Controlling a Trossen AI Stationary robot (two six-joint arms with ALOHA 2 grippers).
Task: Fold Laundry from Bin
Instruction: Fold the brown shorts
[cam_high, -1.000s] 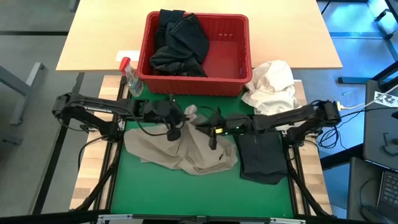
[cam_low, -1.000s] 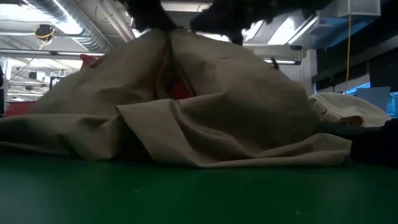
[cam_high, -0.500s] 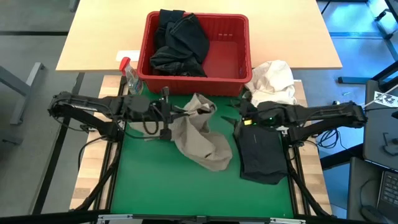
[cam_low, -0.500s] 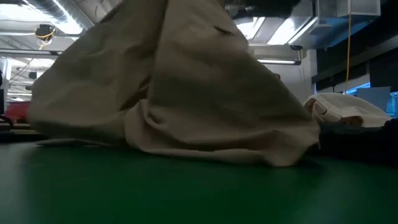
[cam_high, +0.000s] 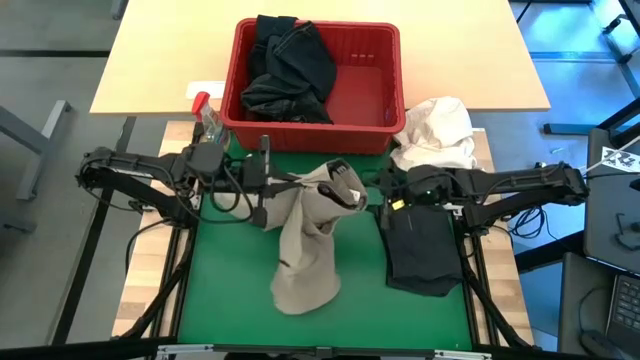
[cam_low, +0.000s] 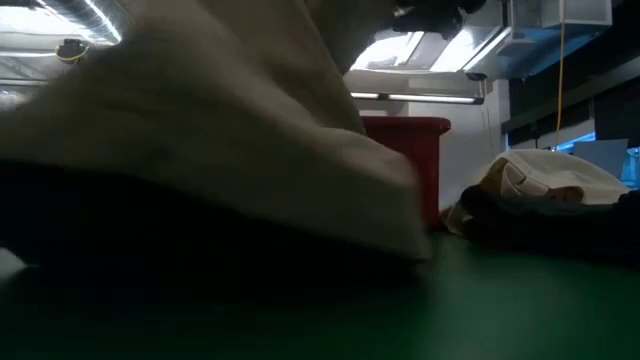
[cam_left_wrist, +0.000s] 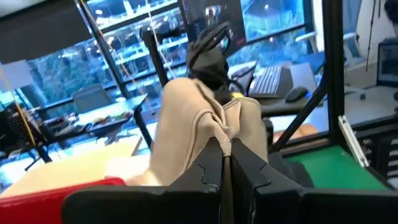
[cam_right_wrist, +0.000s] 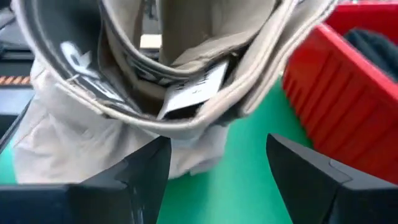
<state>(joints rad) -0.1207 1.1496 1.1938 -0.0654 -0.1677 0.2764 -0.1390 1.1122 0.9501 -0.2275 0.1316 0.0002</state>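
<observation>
The left gripper (cam_high: 300, 183) hangs over the middle of the green mat (cam_high: 230, 290), its fingers (cam_left_wrist: 219, 163) pressed together on a gathered fold of the khaki-beige soft garment (cam_high: 308, 245), which hangs from that pinch and trails down toward the near edge of the mat, its lower end swinging loose above the mat. The right gripper (cam_high: 385, 190) sits just beside the garment's raised top, toward the right edge of the mat; its fingers (cam_right_wrist: 134, 171) are spread and empty, with the open waistband and its white label (cam_right_wrist: 189, 93) right in front of them. A dark charcoal garment (cam_high: 420, 250) lies flat on the right side of the mat, apparently already folded. The red rectangular plastic basket with slotted sides (cam_high: 385, 60) stands at the far edge of the mat, touching the pale wooden tabletop (cam_high: 160, 50) behind it, with more black garments (cam_high: 285, 65) piled in its left half. A white cloth bundle (cam_high: 440, 130) rests at the basket's right corner and a small clear spray bottle with a red top (cam_high: 208, 118) at its left. The step in hand looks like spreading the beige piece out before folding. Next, the right gripper would need to take a fresh hold on the waistband, well apart from the left pinch, so the two arms can draw it taut and lay it flat.
</observation>
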